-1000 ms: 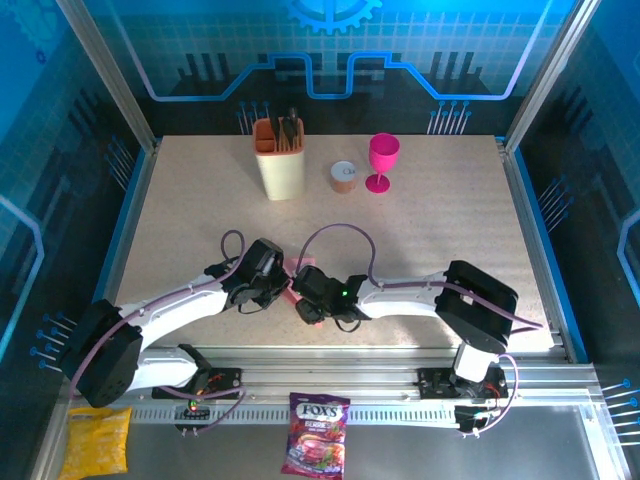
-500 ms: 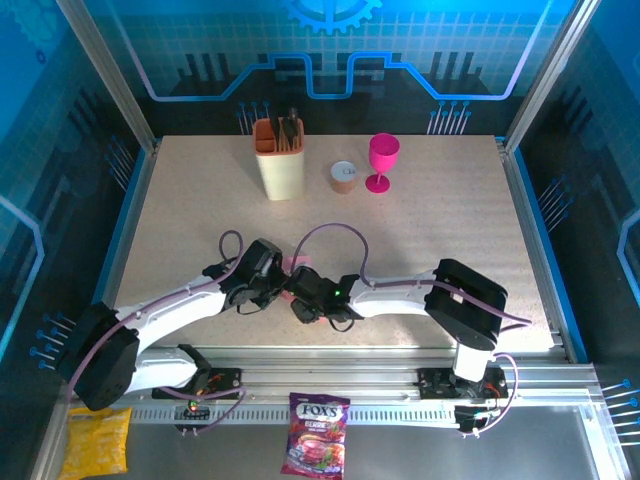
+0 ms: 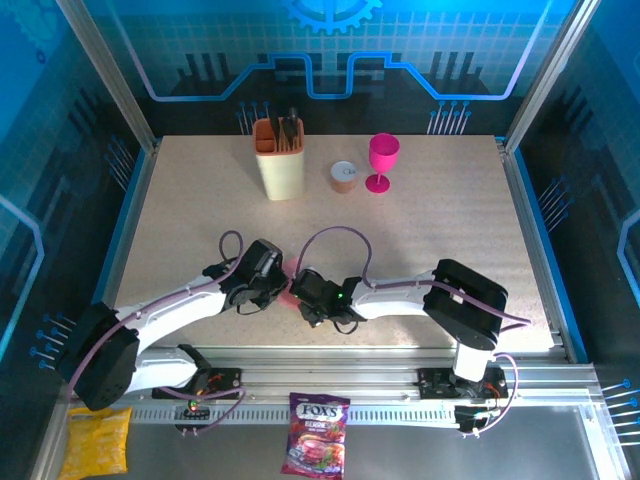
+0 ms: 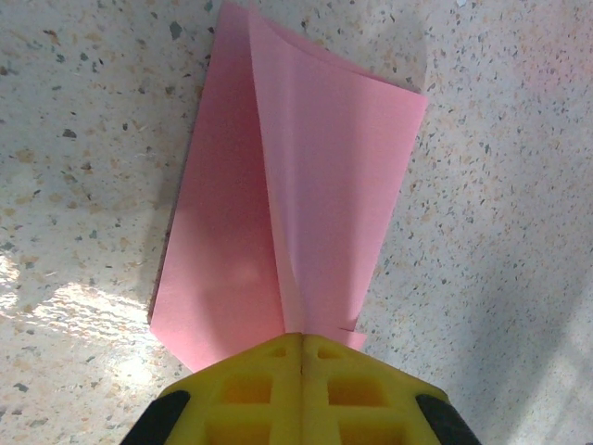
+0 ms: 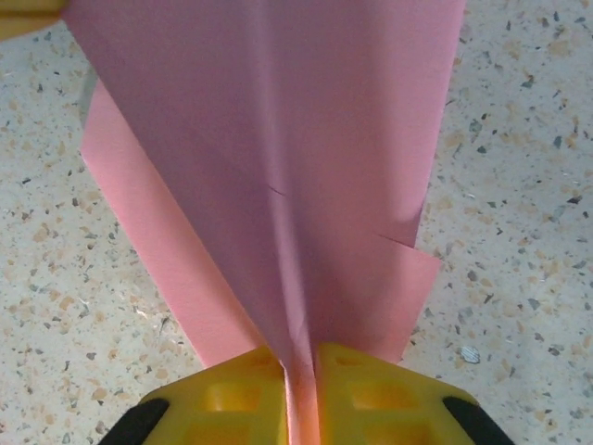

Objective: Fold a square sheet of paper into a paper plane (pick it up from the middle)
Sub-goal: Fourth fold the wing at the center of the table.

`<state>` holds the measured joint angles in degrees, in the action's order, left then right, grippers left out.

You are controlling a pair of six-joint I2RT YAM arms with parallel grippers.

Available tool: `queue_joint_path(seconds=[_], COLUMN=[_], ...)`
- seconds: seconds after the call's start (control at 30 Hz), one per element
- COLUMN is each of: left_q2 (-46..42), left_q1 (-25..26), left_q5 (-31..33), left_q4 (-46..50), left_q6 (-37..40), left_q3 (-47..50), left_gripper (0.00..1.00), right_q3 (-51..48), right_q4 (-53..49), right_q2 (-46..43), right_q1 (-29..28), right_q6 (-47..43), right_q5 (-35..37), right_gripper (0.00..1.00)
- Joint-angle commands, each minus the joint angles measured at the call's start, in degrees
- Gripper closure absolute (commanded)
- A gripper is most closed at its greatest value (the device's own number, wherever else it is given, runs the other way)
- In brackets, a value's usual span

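Left gripper (image 4: 301, 345) pinches the folded pink sheet (image 4: 306, 176) tight; right gripper (image 5: 298, 366) clamps it too, seemingly on the crease.

Fixed high at the near side, looking down and away over the whole worktop (image 3: 450, 230). Wrist-mounted, very close, aimed down past the left tool (image 4: 301, 341) and the right tool (image 5: 298, 360). Shared by all three: folded pink paper (image 4: 296, 185), near edge, centre.

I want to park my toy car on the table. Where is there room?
Room: the wide middle of the table, between the goblet and the arms; also right of the goblet and left of the holder. Crowded: the near middle, where the left tool and right tool pinch the paper.
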<state>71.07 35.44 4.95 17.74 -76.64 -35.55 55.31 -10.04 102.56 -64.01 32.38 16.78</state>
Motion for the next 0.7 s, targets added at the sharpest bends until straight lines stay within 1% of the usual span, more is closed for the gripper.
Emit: queue_joint_path(seconds=[0.0, 0.03, 0.07, 0.2, 0.4, 0.53, 0.57, 0.67], left_q2=[-1.0, -1.0, -1.1, -1.4, -4.1, -6.8, -7.1, -7.2], left_q1=[0.3, 0.3, 0.3, 0.3, 0.2, 0.3, 0.3, 0.4], left_q5=[1.3, 1.3, 1.3, 2.2, 6.2, 8.3, 8.3, 6.2], left_q4=[1.4, 1.2, 1.1, 1.5, 5.0, 6.6, 6.1, 2.7], left_q6=[-1.2, -1.1, -0.7, 1.8, 4.8, 5.9, 6.4, 8.3], left_q3=[-1.7, -1.8, -1.9, -2.9, -3.5, -2.4, -1.9, -0.5], left_gripper=[1.0, 1.0, 1.0, 1.0, 0.93, 0.82, 0.8, 0.68], right_q3=[-1.4, -1.7, -2.2, -4.6, -10.2, -13.0, -13.5, -14.7], right_q4=[-0.6, -0.3, 0.4, 4.3, 11.4, 15.4, 16.4, 18.1], right_q2=[-0.5, -0.6, -0.7, -1.3, -1.1, -1.1, -1.0, -0.5], right_q1=[1.1, 1.5, 2.2, 5.0, 9.1, 10.8, 11.2, 12.3], right_q6=[0.6, 0.5, 0.5, 0.2, 1.5, 2.9, 3.3, 3.6], right_q5=[0.9, 0.4, -0.6, -5.8, -15.3, -19.0, -20.0, -22.5], right_gripper=[0.94, 0.99, 1.0, 1.0, 1.0, 1.0, 1.0, 1.0])
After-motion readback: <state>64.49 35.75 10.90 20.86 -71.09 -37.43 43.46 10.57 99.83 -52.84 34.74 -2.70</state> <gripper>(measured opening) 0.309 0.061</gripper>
